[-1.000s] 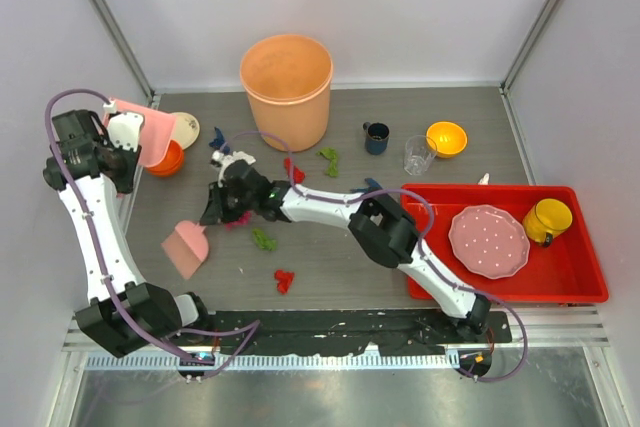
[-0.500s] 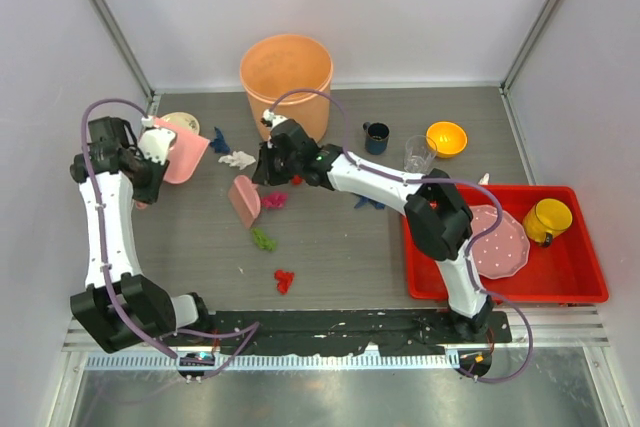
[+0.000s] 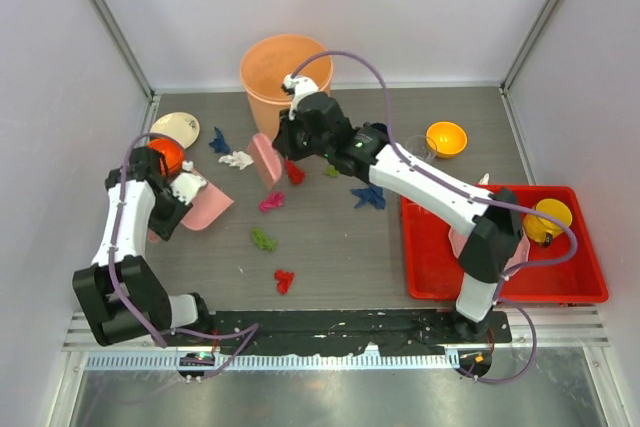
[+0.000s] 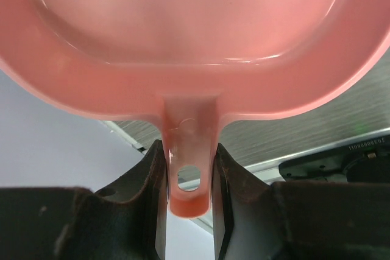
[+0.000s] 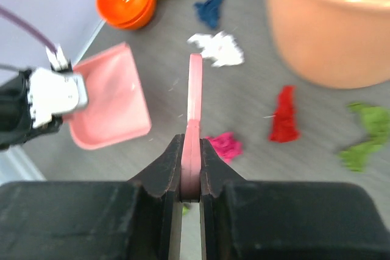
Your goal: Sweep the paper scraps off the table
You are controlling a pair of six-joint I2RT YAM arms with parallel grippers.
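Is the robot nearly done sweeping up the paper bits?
Not yet. Done: nothing visible; the pink dustpan held by the left tool looks empty. In hand: the right tool grips a pink scraper among the paper scraps. Left: about eight lie scattered on the table.

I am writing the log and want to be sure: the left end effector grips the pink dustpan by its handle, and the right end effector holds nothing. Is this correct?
Not quite. The right wrist view shows the right end effector shut on a thin pink scraper, not empty. The left end effector does grip the pink dustpan by its handle.
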